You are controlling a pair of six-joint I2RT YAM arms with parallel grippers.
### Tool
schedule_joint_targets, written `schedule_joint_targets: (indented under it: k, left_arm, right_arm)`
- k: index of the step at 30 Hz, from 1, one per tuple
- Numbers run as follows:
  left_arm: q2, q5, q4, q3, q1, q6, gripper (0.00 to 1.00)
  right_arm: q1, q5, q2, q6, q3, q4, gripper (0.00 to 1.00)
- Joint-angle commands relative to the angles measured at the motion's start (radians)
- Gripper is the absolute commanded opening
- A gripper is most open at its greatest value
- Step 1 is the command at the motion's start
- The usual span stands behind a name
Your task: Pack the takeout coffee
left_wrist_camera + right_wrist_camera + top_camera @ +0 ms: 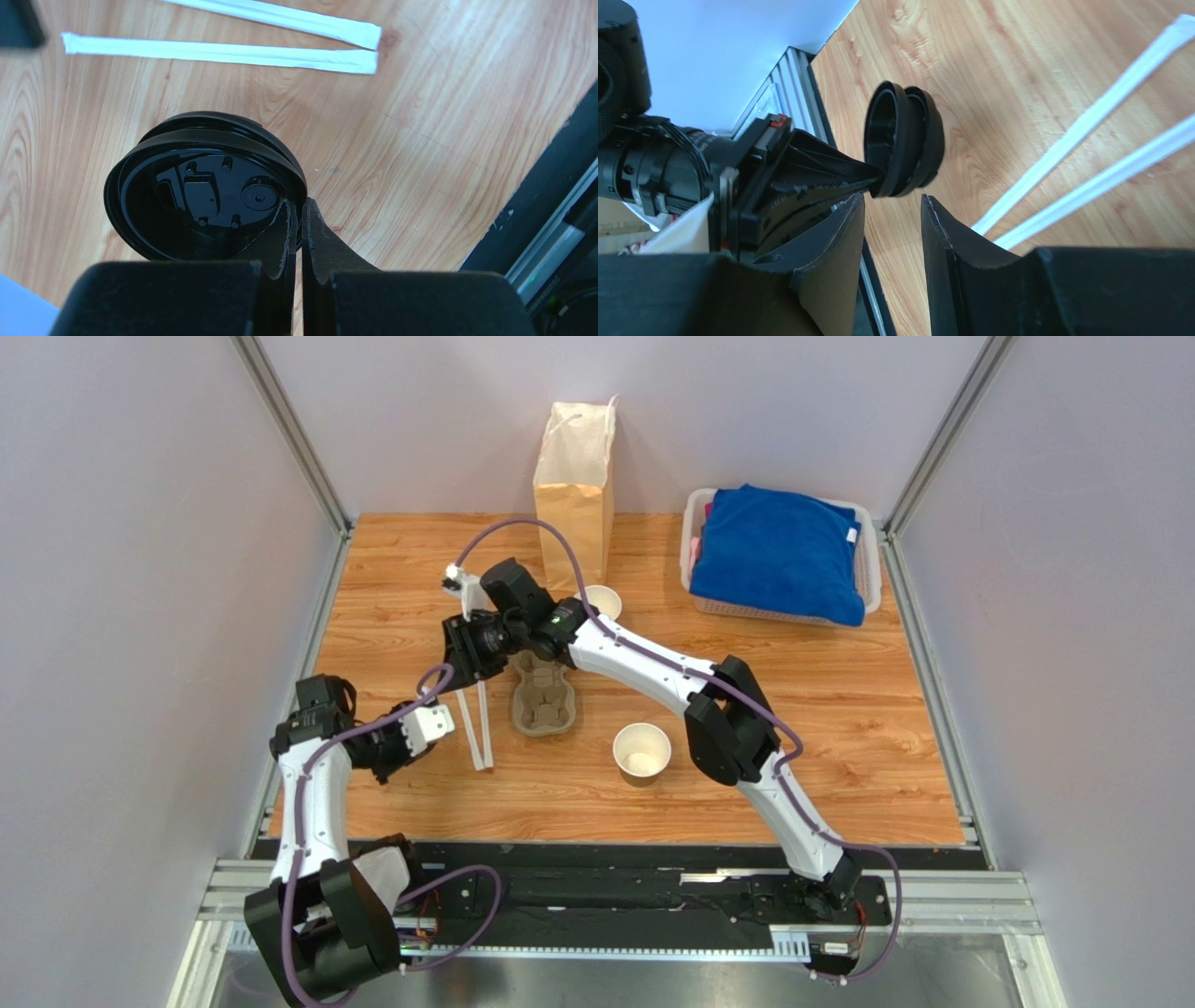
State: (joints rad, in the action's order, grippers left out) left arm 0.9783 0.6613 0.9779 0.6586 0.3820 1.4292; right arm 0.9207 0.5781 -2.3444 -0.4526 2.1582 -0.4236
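We see no finished takeout coffee: no cup on the wooden tabletop wears a lid. At the back right is a white plastic basket holding a folded blue cloth, and a tall tan paper bag stands upright at the back. In front of the bag lies a tan pulp cup carrier.

The nearer brown paper cup, white inside, stands open just right of the carrier. The farther brown paper cup peeks out behind the right arm, near the bag. We cannot tell which one is meant. The left fingers are clenched on the edge of a round black plastic lid, possibly two nested, held above the tabletop. The right fingers are released, spread apart just beside that lid. Two white wrapped straws lie flat nearby.

We judge either cup light and easily crushed, so we would take it gently around the mid wall, below the stiffer rolled rim. The lid looks thin, springy and slick.

We can read no brand or writing anywhere; the lid shows only moulded shapes.
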Motion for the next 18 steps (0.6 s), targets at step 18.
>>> schedule_joint_targets:
  k: [18]
  left_arm:
    - [-0.05, 0.038, 0.114, -0.03, 0.005, 0.318, 0.0]
  right_arm:
    - [0.064, -0.029, -0.116, -0.032, 0.074, 0.114, 0.48]
